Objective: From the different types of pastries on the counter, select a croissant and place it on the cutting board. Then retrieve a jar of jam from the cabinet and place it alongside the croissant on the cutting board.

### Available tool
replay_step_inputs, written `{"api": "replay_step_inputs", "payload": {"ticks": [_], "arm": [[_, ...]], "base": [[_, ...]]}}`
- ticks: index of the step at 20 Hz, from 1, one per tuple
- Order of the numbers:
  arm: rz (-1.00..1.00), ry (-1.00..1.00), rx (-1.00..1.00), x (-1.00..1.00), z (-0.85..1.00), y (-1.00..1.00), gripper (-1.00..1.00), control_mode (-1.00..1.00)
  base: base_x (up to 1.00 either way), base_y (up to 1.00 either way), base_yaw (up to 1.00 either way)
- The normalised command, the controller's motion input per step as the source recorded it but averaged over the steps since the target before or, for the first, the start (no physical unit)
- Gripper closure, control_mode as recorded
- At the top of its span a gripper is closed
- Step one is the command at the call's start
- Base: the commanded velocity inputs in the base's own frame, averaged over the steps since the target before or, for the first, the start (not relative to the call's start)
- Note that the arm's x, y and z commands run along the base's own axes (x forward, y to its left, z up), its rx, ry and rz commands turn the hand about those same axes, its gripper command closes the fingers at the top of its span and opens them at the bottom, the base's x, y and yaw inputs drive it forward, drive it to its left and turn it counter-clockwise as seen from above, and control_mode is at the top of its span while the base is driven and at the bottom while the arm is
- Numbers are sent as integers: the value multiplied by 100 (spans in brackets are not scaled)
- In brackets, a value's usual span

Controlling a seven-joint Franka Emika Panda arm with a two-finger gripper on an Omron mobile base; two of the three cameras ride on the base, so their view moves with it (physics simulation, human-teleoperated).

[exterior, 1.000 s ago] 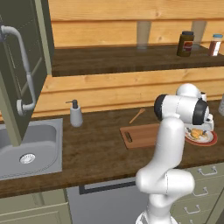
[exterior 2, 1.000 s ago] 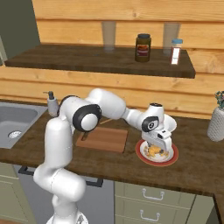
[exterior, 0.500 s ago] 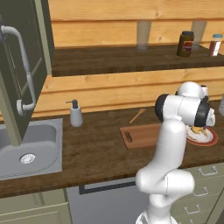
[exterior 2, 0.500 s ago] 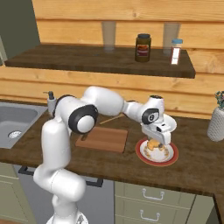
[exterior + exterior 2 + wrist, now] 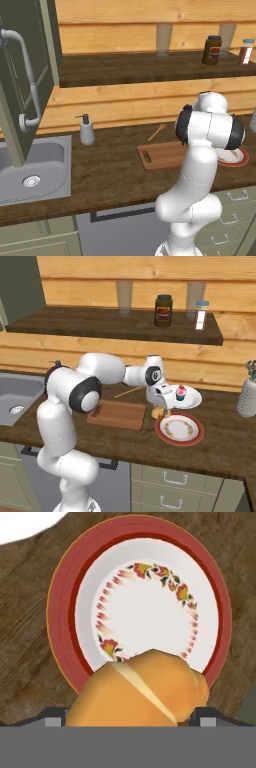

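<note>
Gripping the croissant point(image 5: 142, 687), the gripper point(image 5: 159, 406) hangs above the counter point(image 5: 220, 441) beside the plate point(image 5: 145, 602).

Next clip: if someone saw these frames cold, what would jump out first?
The golden croissant, held between the fingers and lifted just off the red-rimmed floral plate, between that plate and the cutting board in the right base view. Next, the white arm stretching across the dark counter, and the pink-topped cupcake on a white plate behind.
</note>
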Motion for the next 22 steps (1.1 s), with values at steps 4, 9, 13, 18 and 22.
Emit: {"api": "replay_step_inputs", "payload": {"ticks": [4, 9, 13, 18, 22], "arm": [[-11, 7, -17, 0, 0, 100, 100, -100], [-11, 9, -17, 0, 0, 100, 100, -100], [-8, 5, -10, 14, 0, 87, 100, -100], [-5, 0, -1, 44, -1, 56, 100, -100], [-1, 0, 0, 73, -11, 46, 100, -100]], "base": [[0, 0, 0], [0, 0, 0], [0, 0, 0], [0, 0, 0], [0, 0, 0]]}}
